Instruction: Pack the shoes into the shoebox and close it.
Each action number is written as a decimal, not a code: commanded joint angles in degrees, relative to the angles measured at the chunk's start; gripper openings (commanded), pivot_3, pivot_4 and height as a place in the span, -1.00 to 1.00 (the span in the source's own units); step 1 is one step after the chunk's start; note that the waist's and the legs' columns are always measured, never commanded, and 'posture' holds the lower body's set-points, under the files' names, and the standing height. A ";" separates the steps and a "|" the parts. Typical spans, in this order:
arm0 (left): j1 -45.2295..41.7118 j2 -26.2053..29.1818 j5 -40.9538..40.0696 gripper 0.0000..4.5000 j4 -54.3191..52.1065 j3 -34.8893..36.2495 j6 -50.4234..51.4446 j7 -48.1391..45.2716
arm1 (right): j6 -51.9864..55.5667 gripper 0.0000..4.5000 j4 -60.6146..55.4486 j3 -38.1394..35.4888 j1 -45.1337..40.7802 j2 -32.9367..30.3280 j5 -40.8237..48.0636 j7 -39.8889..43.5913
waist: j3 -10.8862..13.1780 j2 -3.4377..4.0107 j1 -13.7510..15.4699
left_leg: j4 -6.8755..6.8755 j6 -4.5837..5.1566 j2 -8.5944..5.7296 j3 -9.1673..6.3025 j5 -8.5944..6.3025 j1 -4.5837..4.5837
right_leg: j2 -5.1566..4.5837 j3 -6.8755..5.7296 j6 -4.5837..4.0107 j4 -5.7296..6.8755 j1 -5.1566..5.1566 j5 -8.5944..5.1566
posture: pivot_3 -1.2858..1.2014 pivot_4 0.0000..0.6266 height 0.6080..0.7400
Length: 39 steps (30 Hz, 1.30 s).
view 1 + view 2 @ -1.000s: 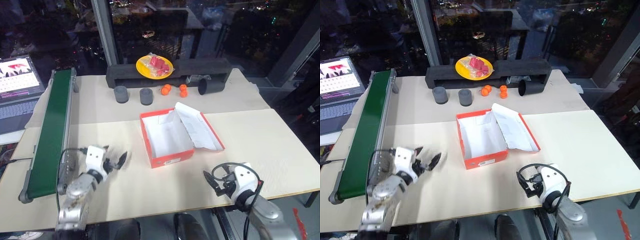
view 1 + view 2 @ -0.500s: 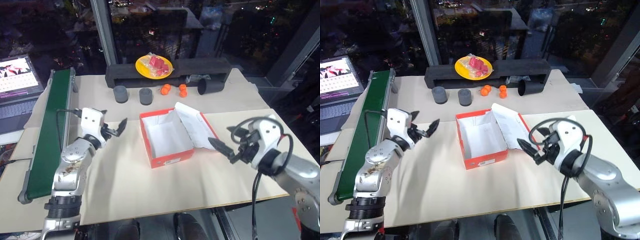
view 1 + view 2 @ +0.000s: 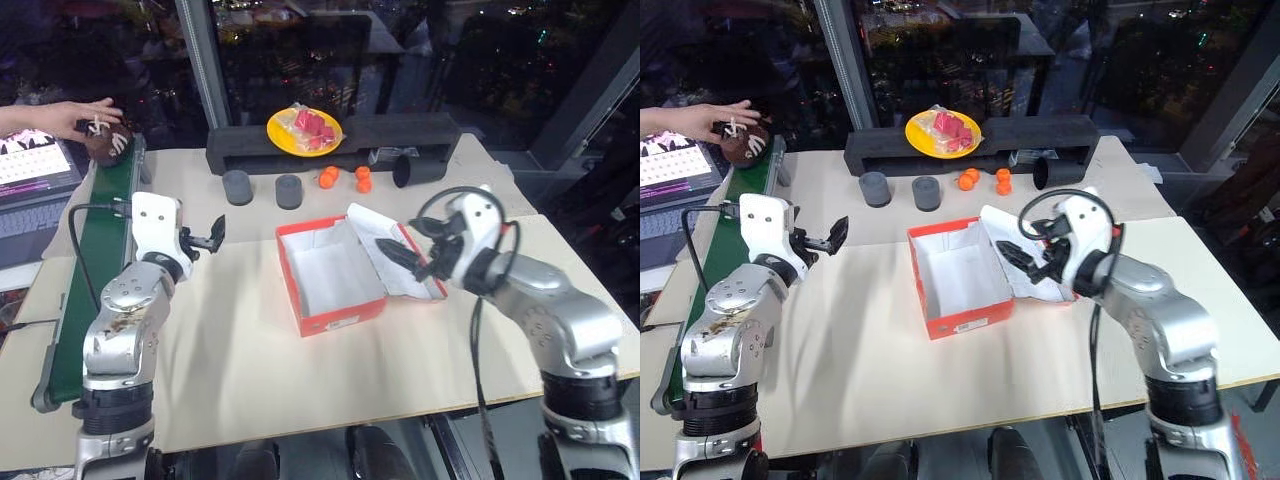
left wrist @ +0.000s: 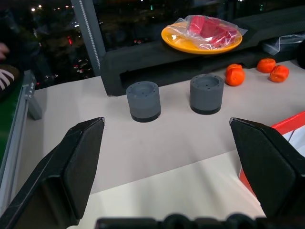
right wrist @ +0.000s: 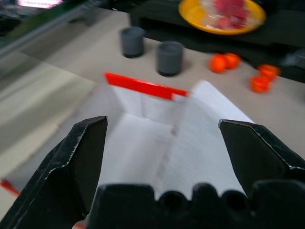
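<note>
— So, is something already packed?
— Not yet. The shoebox (image 3: 335,275) sits open in the middle of the table (image 3: 240,360), white inside and empty, with its lid (image 3: 395,250) lying back on the right side.
— And the shoes?
— One dark shoe (image 3: 108,143) is at the far end of the green conveyor (image 3: 95,270), under a person's hand (image 3: 75,115). I see no second one.
— The grippers?
— The left gripper (image 3: 205,240) and the right gripper (image 3: 400,258) both have fingers spread and hold nothing. I think everything is still to do.
</note>
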 commanded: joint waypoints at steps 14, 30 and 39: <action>3.11 6.19 2.44 1.00 6.26 13.65 -2.30 2.52 | -6.58 0.96 5.89 9.75 -8.62 6.90 -1.31 12.14 | 0.01 0.01 -0.05 | 0.00 0.00 0.00 -0.02 0.00 0.04 | 0.00 -0.02 -0.03 0.06 -0.03 0.02 | 0.03 -0.52 1.00; -0.75 12.47 2.85 1.00 43.59 14.18 -27.87 -7.27 | -5.82 0.96 5.29 11.92 -10.75 8.46 -2.64 15.24 | 0.01 0.01 0.31 | 0.00 -0.01 0.00 -0.01 0.00 -0.01 | -0.02 -0.07 -0.38 0.10 -0.09 0.22 | 0.03 -0.52 1.00; -6.01 14.36 4.50 1.00 58.78 12.85 -35.29 -5.13 | -4.87 0.96 3.42 10.27 -11.91 10.36 1.23 16.53 | 0.01 0.01 -0.15 | -0.02 -0.01 0.02 -0.01 0.00 0.00 | -0.02 -0.07 -0.42 0.16 -0.13 0.25 | 0.03 -0.52 1.00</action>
